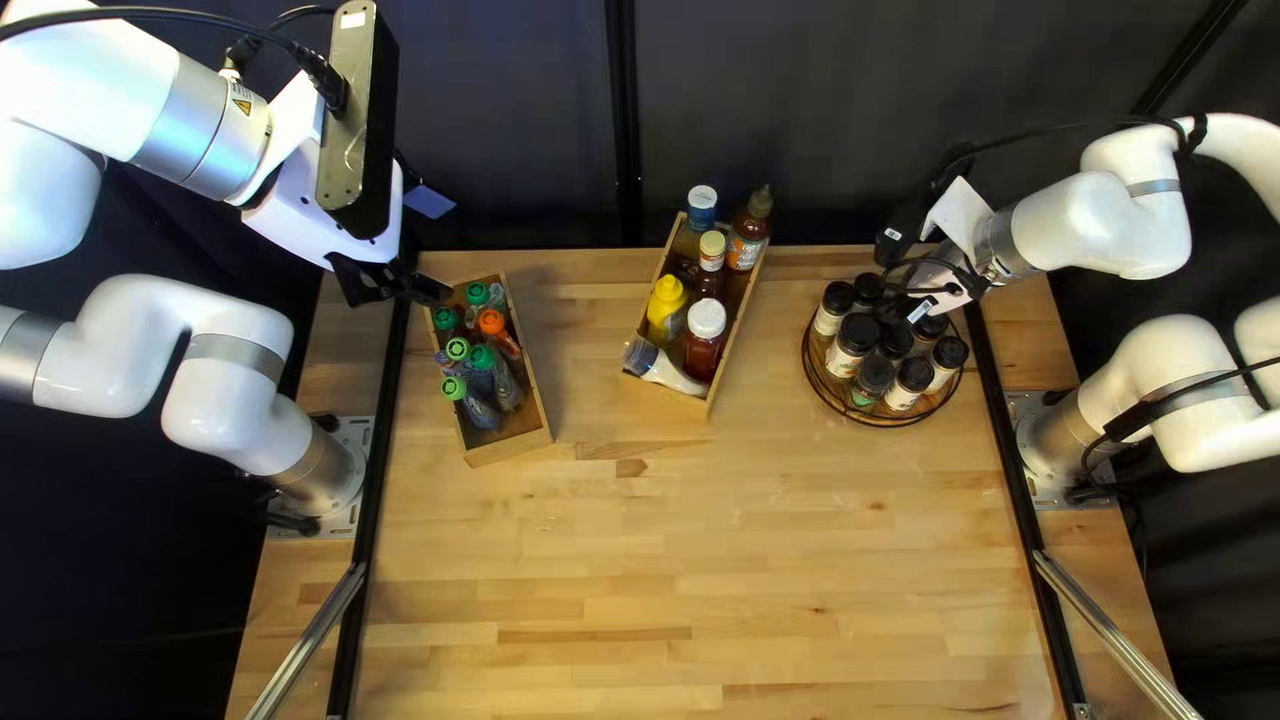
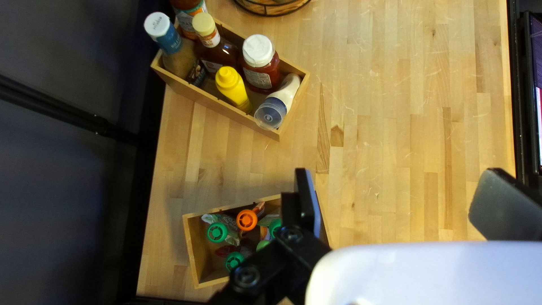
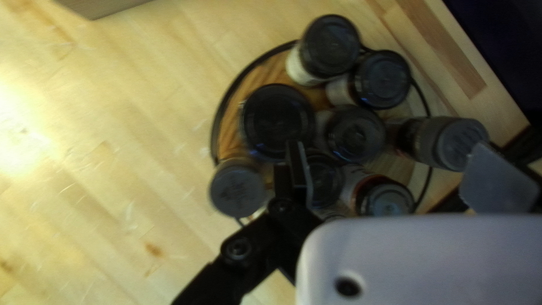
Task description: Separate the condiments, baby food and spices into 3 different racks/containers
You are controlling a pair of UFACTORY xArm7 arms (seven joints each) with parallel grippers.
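At the left, the left gripper (image 1: 400, 283) has its jaws spread wide. Just beside these jaws, toward the middle of the desk (image 1: 800, 560), stands a wooden box (image 1: 511, 448) with the baby food pouches (image 1: 476, 404), which have green and orange caps. Between the two arms' jaws, well apart from both, another wooden box (image 2: 210, 99) carries the condiments: a blue-labelled bottle (image 2: 169, 38), a bottle with pale yellow cap (image 2: 216, 51), a yellow squeeze bottle (image 2: 231, 85), a white-capped red bottle (image 2: 261, 73) and a leaning tube (image 2: 288, 93). At the right, the right gripper (image 1: 923, 271) has its jaws also spread, over a round rack (image 3: 251, 82). In this rack, under and around the jaws, are the spice jars (image 3: 276, 121) with dark lids; whether the jaws touch any jar, I cannot tell.
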